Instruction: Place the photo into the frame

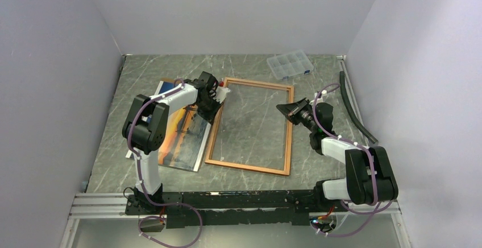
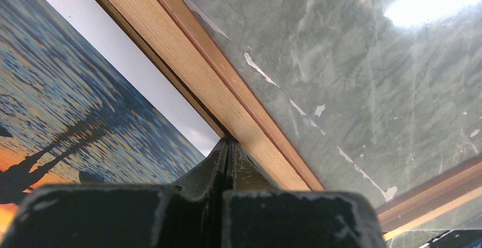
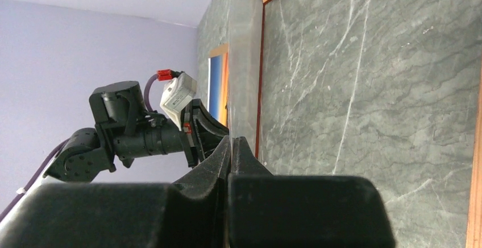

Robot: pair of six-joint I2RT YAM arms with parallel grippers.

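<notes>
The frame (image 1: 244, 165) lies flat mid-table, a thin reddish-brown border around a clear pane (image 1: 253, 123). The photo (image 1: 185, 140), sunset side up, lies just left of it. My left gripper (image 1: 215, 107) is shut, its tips against the outer side of the frame's left rail (image 2: 227, 83), next to the photo's white margin (image 2: 131, 60); the tips (image 2: 228, 143) hold nothing that I can see. My right gripper (image 1: 279, 108) is just inside the frame's right rail. In the right wrist view it (image 3: 231, 140) is shut on the pane's edge (image 3: 245, 60), which stands tilted up.
A small clear compartment box (image 1: 290, 65) sits at the back right. A dark strip (image 1: 355, 108) lies along the right wall. A brown board edge (image 1: 170, 81) shows at the photo's far end. Grey walls close in on three sides.
</notes>
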